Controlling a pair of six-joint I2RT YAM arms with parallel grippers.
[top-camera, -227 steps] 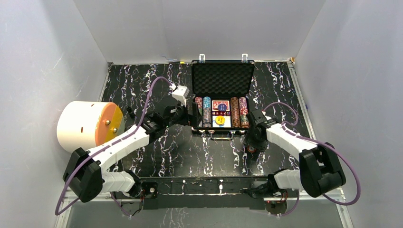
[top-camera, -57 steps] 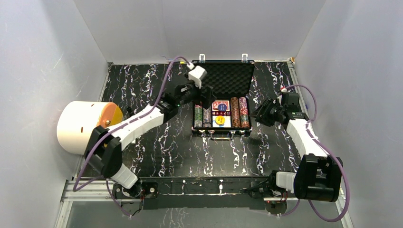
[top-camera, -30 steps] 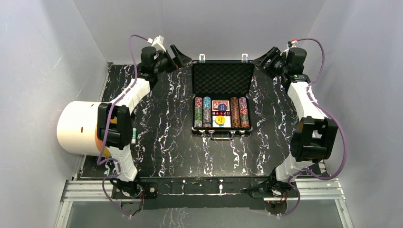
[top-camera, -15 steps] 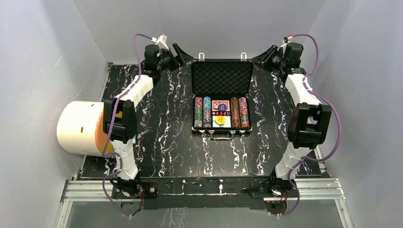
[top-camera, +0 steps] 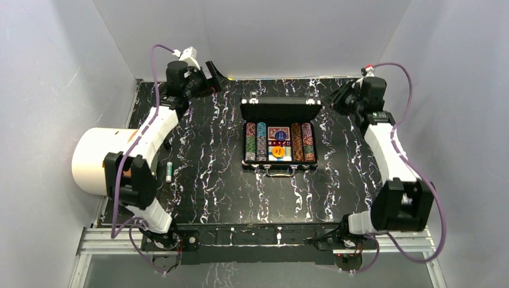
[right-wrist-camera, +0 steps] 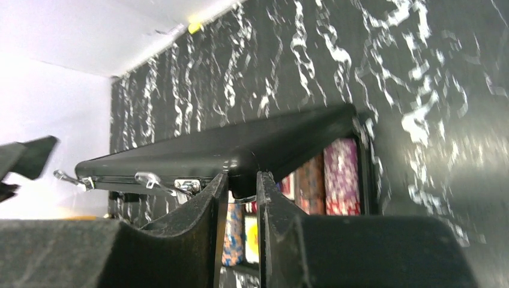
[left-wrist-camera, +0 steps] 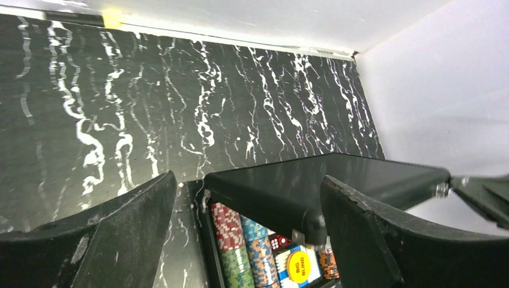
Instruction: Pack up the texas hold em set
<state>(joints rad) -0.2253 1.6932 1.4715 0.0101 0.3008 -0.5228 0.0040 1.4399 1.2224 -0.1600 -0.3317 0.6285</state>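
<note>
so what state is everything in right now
case: open, not yet shut
lid: half down, not latched
latches: undone
chips: in their slots in the case
left claw: open, empty
right claw: pinched on the lid's edge
drum: lying on its side

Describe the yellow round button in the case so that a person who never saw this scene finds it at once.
Look at the black briefcase in the middle of the marbled table, its lid half lowered. Between the chip rows, nearer the handle than the red card deck, lies the button. It alone is a flat yellow disc printed BIG BLIND.
</note>
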